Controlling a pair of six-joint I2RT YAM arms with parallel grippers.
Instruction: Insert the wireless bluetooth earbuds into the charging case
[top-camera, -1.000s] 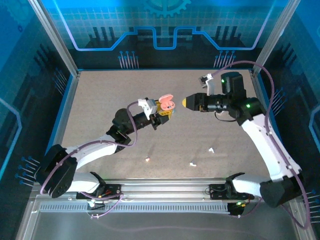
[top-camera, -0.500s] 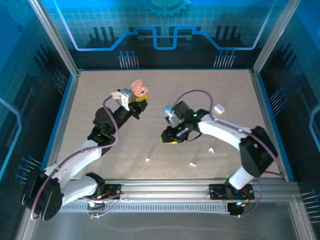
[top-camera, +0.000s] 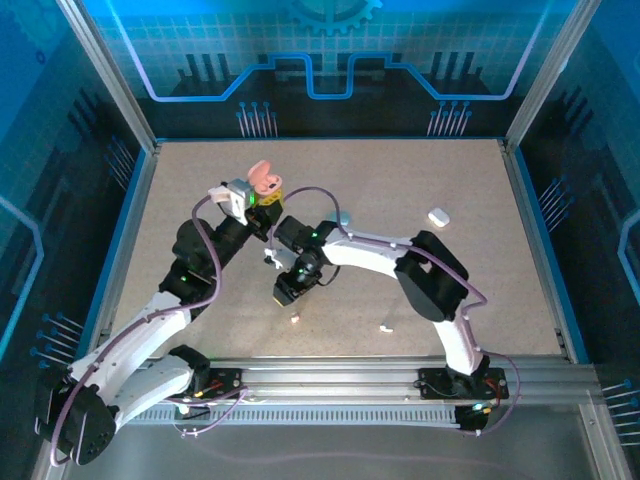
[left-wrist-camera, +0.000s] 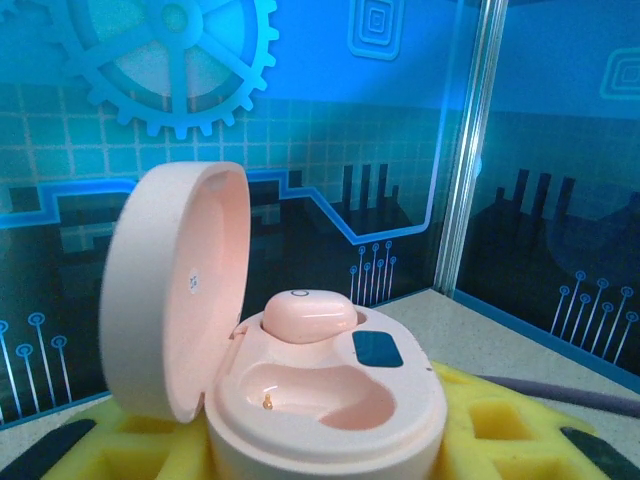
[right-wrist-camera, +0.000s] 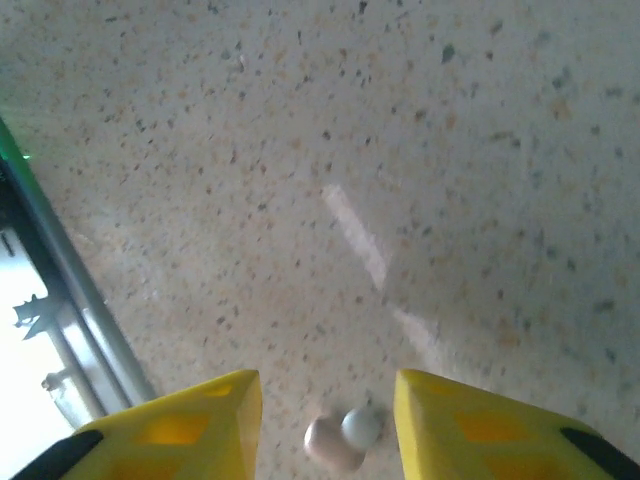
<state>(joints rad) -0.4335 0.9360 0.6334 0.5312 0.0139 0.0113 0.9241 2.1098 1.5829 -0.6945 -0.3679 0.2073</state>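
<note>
So the right gripper (right-wrist-camera: 325, 385) has its yellow fingers (right-wrist-camera: 190, 420) spread apart, holding nothing. The loose pink earbud (right-wrist-camera: 335, 438) lies on the table (top-camera: 450, 170) in the gap between them, nearer the right-hand finger. Can't tell if it's actually touching either one.

The left gripper (top-camera: 270, 196) is clamped on the pink case (left-wrist-camera: 330, 400), held up off the table with the lid swung open to the left. One seated earbud (left-wrist-camera: 308, 315) sits in the far slot and the near slot (left-wrist-camera: 310, 390) is bare.

Room-wise, the right arm (top-camera: 370, 255) stretches across the middle toward the left arm (top-camera: 190, 265), so those two are crowded together left of centre. The loose earbud is close to the metal rail (right-wrist-camera: 70, 300) at the near edge, so it's tight on that side. The far strip and the right side of the table are mostly bare. A blue rim (top-camera: 130, 220) runs along the table sides, with metal posts (top-camera: 110, 75) at the far corners.

Count as far as I can see:
- Two cases: the pink one, and a white case (top-camera: 438, 215) lying far right, well away from both grippers.
- Two pink earbuds: one seated, one loose.
- One small white bit (top-camera: 384, 327) near the front rail, too tiny to call for sure.
</note>
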